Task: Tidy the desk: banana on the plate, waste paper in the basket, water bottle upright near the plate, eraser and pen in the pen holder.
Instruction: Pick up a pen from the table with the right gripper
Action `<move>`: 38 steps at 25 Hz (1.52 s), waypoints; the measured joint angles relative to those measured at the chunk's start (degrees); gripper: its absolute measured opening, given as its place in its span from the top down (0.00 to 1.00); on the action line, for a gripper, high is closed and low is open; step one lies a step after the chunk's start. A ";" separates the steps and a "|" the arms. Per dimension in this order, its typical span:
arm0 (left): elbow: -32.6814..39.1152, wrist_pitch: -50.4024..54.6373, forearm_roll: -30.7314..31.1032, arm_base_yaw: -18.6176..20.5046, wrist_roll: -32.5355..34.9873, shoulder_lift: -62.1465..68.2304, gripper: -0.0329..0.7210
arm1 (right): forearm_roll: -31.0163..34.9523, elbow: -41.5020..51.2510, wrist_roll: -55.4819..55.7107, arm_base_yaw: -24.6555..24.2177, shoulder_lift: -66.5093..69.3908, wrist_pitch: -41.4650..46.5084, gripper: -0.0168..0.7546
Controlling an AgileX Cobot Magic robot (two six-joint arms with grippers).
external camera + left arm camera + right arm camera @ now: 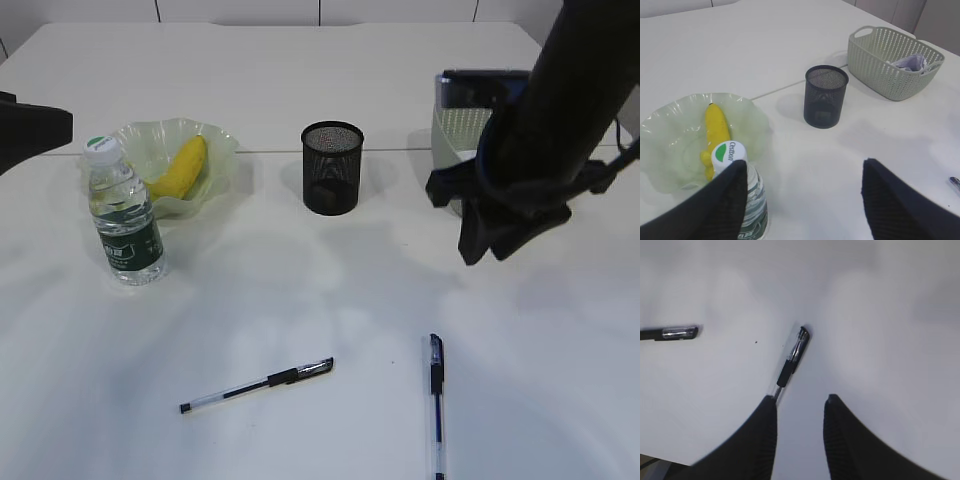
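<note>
Two slim clear pens [258,385] [436,400] flat on white bench [330,300]; left fingers [730,200] wide, right fingers [840,440] narrow, empty

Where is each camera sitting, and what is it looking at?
Exterior view: in front of the desk, looking down at a slant at the bottle, plate, pen holder and two pens; the right arm covers most of the basket.
Left wrist view: on the left arm, facing the plate with the banana, holder and basket; open left gripper at the bottom.
Right wrist view: on the right arm, looking down at the right pen; open right gripper below.
Shared: the right wrist and exterior views both show both pens.
</note>
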 joint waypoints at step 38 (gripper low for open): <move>0.00 -0.24 0.64 0.00 -0.94 0.00 0.28 | 4.15 25.23 9.15 4.14 5.24 -35.14 0.67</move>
